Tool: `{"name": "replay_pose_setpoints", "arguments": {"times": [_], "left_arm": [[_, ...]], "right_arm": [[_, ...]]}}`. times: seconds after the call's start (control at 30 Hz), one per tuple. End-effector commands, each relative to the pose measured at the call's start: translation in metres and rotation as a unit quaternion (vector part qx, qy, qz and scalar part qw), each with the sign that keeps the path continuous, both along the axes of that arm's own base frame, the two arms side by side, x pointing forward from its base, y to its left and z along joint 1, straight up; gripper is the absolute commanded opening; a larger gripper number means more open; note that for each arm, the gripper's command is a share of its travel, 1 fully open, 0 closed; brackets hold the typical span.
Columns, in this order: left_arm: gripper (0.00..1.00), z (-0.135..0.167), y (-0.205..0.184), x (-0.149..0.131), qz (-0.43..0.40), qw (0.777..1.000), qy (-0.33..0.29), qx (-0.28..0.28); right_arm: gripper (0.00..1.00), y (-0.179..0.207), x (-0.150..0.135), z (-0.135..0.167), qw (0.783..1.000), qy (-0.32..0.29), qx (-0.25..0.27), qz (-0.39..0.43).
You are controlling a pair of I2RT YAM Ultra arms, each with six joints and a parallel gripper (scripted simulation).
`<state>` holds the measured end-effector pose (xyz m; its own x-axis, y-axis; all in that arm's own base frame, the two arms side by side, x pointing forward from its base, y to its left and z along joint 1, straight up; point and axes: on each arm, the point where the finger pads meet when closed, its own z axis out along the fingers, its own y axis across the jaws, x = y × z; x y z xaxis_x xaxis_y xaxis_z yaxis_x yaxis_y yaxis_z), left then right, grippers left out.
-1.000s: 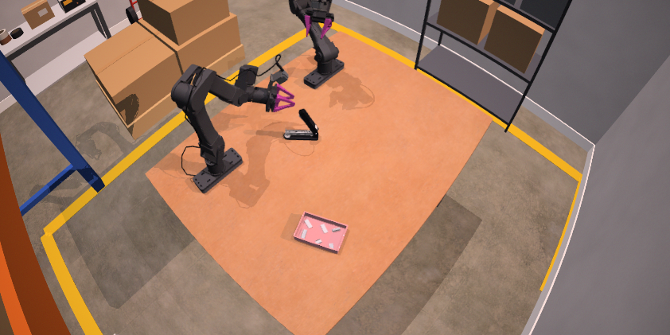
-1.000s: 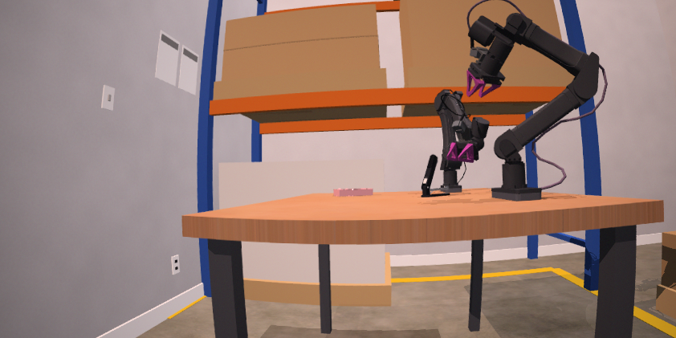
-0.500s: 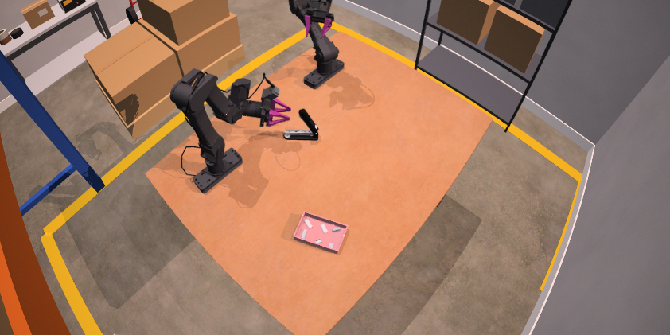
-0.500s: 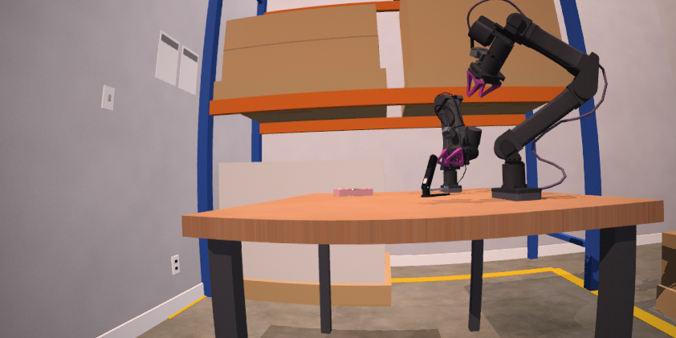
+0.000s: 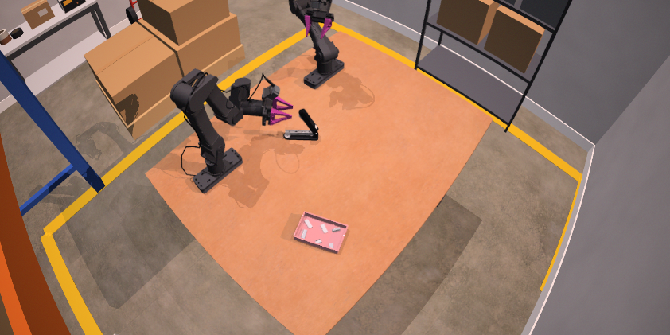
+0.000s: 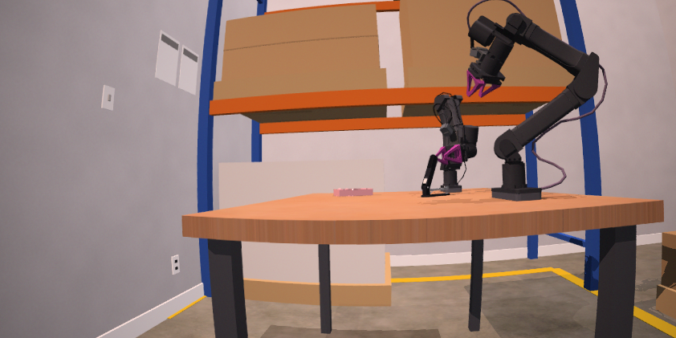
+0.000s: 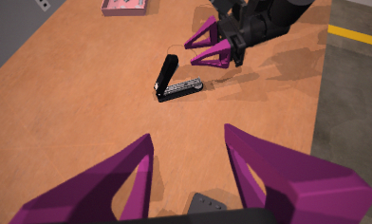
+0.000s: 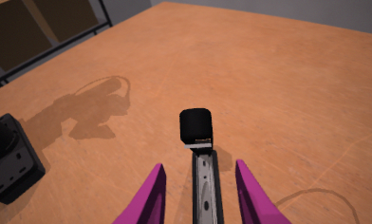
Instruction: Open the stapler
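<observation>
The black stapler stands on the table. Its cover is raised from the hinge but still leans over the base, short of upright. My right gripper is open and empty. It points level at the inner side of the cover, above the base's free end, with a gap to the cover. My left gripper is open and empty, high up and away from the stapler.
A pink tray with several small pale pieces sits on the table, far from the stapler. The left arm's base stands at the table's edge.
</observation>
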<state>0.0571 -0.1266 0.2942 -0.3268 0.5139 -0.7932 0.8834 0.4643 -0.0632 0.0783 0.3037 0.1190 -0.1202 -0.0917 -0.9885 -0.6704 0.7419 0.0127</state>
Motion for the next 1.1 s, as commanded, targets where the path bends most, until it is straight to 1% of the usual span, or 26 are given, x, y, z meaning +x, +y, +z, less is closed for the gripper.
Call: {"name": "replay_pose_setpoints", "arguments": {"times": [0.0,1.07], "left_arm": [[0.55,0.009,-0.001,-0.008,-0.008,1.0,-0.006,-0.009],[0.55,0.009,-0.001,-0.008,-0.008,1.0,-0.006,-0.009]], "right_arm": [[0.46,0.004,0.002,0.0,1.0,-0.004,0.0,0.003],[0.46,0.035,0.034,-0.002,1.0,-0.005,0.007,0.004]]}}
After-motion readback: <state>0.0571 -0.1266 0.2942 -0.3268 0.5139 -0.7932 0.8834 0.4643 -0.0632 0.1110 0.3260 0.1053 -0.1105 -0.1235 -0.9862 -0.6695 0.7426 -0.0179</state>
